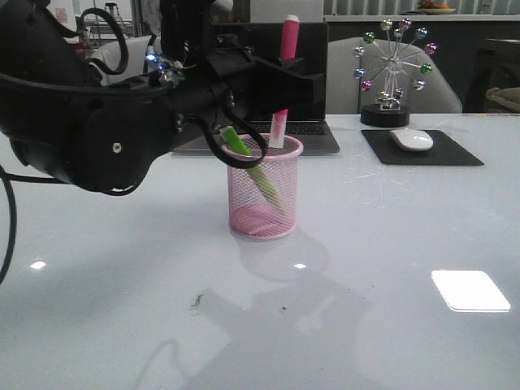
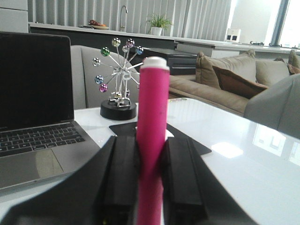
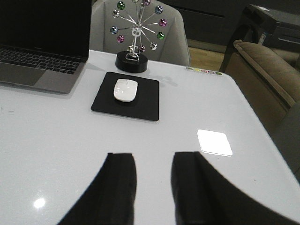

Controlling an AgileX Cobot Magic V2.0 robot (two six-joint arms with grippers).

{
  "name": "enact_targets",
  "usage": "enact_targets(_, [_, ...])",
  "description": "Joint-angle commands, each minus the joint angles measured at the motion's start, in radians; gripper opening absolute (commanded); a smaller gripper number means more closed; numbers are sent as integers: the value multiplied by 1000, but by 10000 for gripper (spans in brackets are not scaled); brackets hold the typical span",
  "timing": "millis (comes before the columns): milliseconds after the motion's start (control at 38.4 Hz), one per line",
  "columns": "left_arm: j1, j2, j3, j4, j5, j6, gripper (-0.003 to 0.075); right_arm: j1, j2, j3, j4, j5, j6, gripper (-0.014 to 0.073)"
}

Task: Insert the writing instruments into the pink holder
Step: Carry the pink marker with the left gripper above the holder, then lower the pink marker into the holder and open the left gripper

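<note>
Glossy white worktop (image 1: 390, 244) mirrors a bright light patch | open laptop (image 1: 309, 130), mouse (image 1: 411, 140) on black pad (image 1: 422, 150), ball-spoked desk ornament (image 1: 394, 69) at rear | tan sofa (image 2: 225, 79), kitchen counter with tap (image 2: 123, 11), slatted blinds behind

A lived-in home with a desk corner — an open grey laptop (image 1: 276, 81) and white mouse (image 3: 126, 89) share a glossy white table (image 1: 382, 268), a tan cushioned sofa (image 2: 225, 79) and kitchen tap (image 2: 123, 13) behind.
</note>
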Motion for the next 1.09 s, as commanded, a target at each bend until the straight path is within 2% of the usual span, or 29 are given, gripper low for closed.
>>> enact_targets(0, [-5, -52, -18, 8, -70, -4, 156, -7, -4, -27, 1, 21, -5, 330])
enact_targets(260, [6, -52, -16, 4, -24, 4, 337, -7, -4, -27, 1, 21, -5, 330])
enact_targets(651, [27, -81, -5, 1, -1, 2, 333, -7, -4, -27, 1, 21, -5, 330])
enact_targets(859, [61, -196, -5, 0, 180, 0, 333, -7, -4, -27, 1, 21, -5, 330])
enact_targets(1068, [158, -339, -5, 8, 374, 0, 333, -7, -4, -27, 1, 21, -5, 330])
